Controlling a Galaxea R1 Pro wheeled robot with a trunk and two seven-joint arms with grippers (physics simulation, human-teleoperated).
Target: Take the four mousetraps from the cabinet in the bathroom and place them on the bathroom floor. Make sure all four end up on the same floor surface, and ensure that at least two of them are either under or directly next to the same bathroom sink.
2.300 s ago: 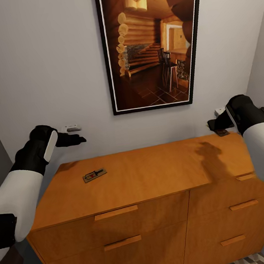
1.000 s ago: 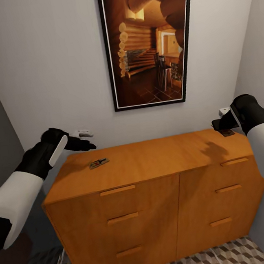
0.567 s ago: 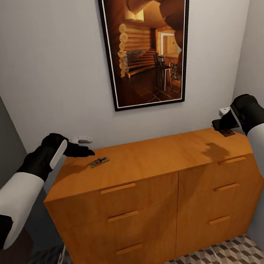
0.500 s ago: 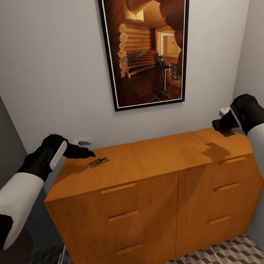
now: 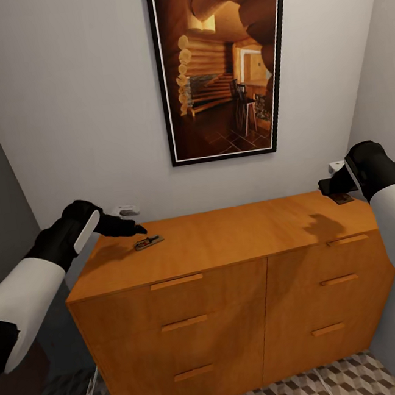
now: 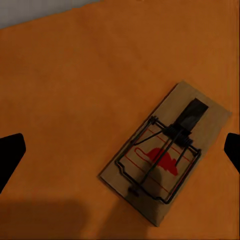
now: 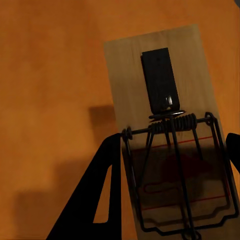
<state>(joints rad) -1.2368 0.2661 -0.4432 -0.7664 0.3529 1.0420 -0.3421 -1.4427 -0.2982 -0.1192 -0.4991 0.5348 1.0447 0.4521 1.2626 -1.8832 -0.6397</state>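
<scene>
Atop cabinet — red-mouse-printed mousetrap under wide left gripper; right gripper clamps second mousetrap.

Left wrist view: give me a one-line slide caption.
Open left gripper poised above a mousetrap lying flat on the orange-brown cabinet top.

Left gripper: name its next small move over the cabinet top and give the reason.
Probably shift the left gripper a little to the right to center it over the mousetrap. The left wrist view shows the trap lying flat on the cabinet between the two open fingertips, not yet touched. The right gripper already holds another mousetrap.
</scene>
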